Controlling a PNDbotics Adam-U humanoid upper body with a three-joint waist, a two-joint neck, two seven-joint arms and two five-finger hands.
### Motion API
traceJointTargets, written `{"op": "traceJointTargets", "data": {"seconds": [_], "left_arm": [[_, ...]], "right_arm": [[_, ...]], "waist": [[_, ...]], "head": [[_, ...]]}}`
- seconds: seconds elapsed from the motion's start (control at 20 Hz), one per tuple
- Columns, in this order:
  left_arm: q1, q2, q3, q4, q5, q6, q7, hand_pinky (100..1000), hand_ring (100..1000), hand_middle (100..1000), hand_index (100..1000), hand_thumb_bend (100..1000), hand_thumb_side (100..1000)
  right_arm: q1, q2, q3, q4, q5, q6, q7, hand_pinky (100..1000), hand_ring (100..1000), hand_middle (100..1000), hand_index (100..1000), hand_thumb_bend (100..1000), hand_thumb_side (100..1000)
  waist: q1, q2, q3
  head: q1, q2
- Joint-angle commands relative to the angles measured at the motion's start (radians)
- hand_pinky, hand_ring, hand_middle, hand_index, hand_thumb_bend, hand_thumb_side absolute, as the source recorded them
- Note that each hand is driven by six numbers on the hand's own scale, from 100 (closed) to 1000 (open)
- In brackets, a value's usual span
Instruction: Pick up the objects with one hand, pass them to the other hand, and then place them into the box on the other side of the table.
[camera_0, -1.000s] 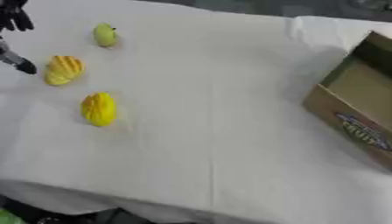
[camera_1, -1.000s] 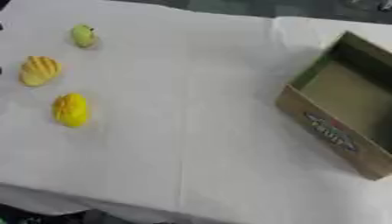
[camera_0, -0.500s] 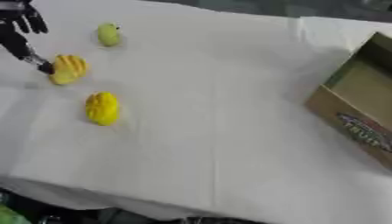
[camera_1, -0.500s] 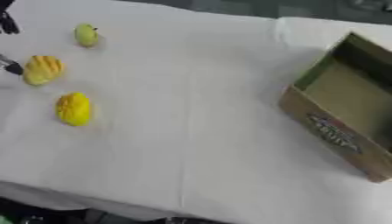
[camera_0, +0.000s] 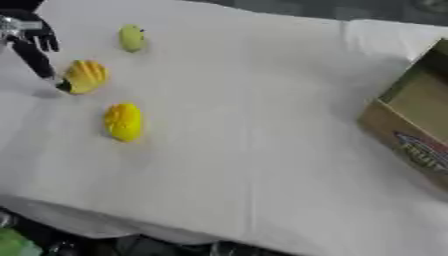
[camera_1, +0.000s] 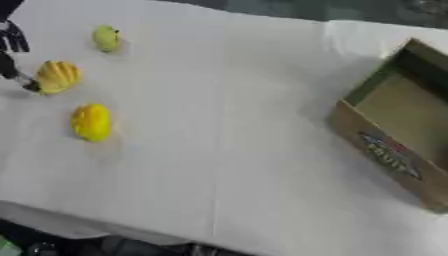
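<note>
My left hand (camera_0: 31, 42) reaches in from the upper left corner of the table (camera_0: 236, 150), which is covered in white cloth. Its fingers (camera_0: 37, 59) are mostly straight and spread, so the hand is released rather than clenched, and it grasps nothing. One long finger points down and its tip touches the left edge of the ridged fruit (camera_0: 86, 76), a yellow-orange piece with grooves. The other fingers stay above and apart from it. Beyond that fruit, farther from me, lies a small green-yellow fruit (camera_0: 132, 38), on its own and untouched. Nearer to me sits a yellow fruit (camera_0: 123, 121), also lying free on the cloth. All three fruits are on the left side of the table. On the right side, well apart from them, stands the box (camera_1: 398, 130), an open cardboard carton with a printed label on its near wall. My right hand shows in neither view.
</note>
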Motion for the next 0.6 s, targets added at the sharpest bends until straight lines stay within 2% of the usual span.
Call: {"op": "traceJointTargets", "data": {"seconds": [0.05,0.35,0.6], "left_arm": [[-0.024,0.004,0.018,0.040,-0.023,-0.006,0.017,797,762,675,737,650,259],[-0.023,-0.023,0.031,0.067,-0.019,-0.001,0.053,792,761,693,767,584,264],[-0.026,-0.040,0.051,0.046,0.050,0.049,0.072,784,747,682,760,572,309]], "right_arm": [[-0.011,-0.020,-0.006,-0.007,0.007,0.000,0.003,859,839,800,824,386,364],[-0.009,-0.015,-0.003,-0.004,0.007,0.001,0.008,859,835,796,823,388,366],[-0.009,-0.013,-0.001,-0.002,0.008,0.003,0.010,859,835,795,823,389,368]], "waist": [[0.004,0.001,-0.001],[0.003,0.002,-0.002],[0.003,0.004,-0.002]], "head": [[0.005,-0.012],[0.011,-0.013],[0.012,-0.014]]}}
